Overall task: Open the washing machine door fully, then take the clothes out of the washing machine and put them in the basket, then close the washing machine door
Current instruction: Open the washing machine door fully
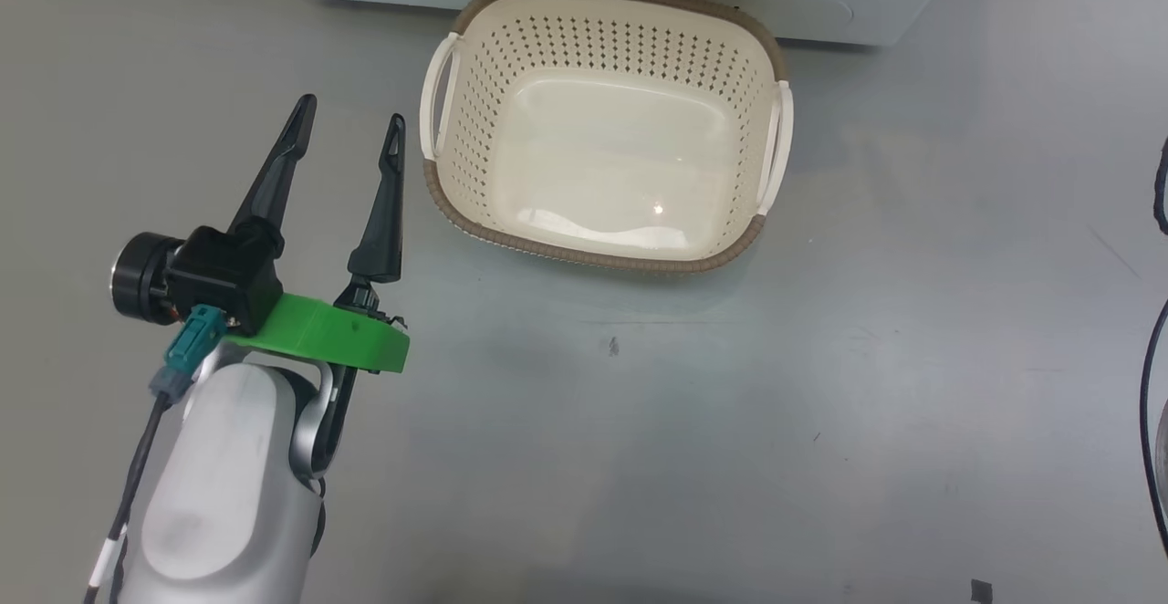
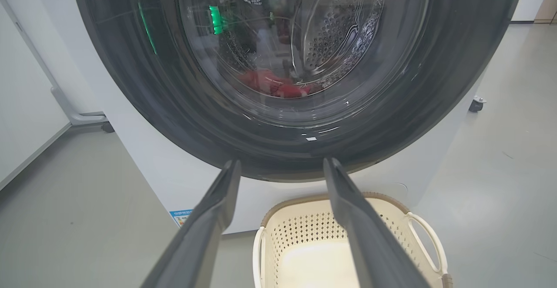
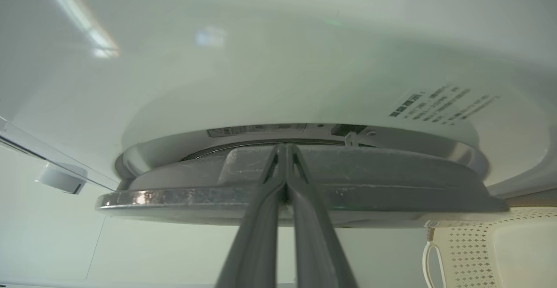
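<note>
Door (image 2: 174,118): not yet open. Clothes (image 2: 274,84): in drum (image 2: 339,31), 6 o'clock. Basket (image 1: 593,258): empty. Left tool (image 1: 351,111): wide, empty. Right tool (image 3: 285,147): pinched narrow, tips at door edge. Every step remains.

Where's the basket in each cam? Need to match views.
Head view: basket top centre, on the floor.
Left wrist view: basket at the bottom edge, right of centre.
Right wrist view: basket in the lower right corner.
Shared landmark: the washing machine, white front just behind it.
</note>
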`<state>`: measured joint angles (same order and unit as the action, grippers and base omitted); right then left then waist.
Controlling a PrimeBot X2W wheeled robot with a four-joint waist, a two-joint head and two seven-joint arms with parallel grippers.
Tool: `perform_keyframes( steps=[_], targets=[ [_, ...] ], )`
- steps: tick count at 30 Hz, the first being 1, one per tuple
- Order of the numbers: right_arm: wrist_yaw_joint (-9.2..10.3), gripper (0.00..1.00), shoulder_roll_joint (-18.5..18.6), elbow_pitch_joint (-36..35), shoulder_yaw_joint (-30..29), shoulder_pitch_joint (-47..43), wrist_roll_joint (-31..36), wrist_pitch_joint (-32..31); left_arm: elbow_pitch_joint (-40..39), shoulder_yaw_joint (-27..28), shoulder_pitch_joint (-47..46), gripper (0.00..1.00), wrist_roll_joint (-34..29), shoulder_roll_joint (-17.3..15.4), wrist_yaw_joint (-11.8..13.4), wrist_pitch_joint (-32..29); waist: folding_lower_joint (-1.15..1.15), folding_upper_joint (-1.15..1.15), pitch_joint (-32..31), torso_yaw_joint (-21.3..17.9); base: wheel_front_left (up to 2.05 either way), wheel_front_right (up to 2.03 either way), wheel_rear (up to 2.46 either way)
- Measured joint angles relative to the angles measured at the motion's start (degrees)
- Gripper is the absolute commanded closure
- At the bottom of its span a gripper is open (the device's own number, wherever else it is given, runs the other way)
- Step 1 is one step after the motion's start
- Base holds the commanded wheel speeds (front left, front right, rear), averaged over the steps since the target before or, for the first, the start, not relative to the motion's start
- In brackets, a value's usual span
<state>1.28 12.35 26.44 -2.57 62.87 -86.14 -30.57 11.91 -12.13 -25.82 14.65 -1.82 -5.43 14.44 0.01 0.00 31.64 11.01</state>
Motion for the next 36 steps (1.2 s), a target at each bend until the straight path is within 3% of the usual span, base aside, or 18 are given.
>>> perform_keyframes(
  steps=[9, 26, 36],
  targets=[
    [1.88, 1.00, 1.14, 2.29, 1.18, 4.24, 0.35, -2.16, -0.01, -0.42, -0.73, 0.00, 0.00, 0.26, -0.16, 0.01, 0.00, 0.00, 2.65, 2.08, 0.00, 0.00, 0.00],
    [1.81, 1.00, 3.33, 5.66, 2.63, 7.65, 0.76, -6.22, -0.09, -0.42, -1.69, 0.00, 1.05, 0.43, -0.11, 0.01, -0.01, 0.00, 4.44, 3.38, 0.00, 0.00, 0.00],
    [0.60, 1.00, 3.82, 6.97, 3.24, 7.72, -0.02, -9.70, 0.05, -0.36, -1.83, 0.00, 1.35, 0.46, 0.59, 0.01, -0.01, 0.00, 4.23, 3.33, 0.00, 0.00, 0.00]
  ],
)
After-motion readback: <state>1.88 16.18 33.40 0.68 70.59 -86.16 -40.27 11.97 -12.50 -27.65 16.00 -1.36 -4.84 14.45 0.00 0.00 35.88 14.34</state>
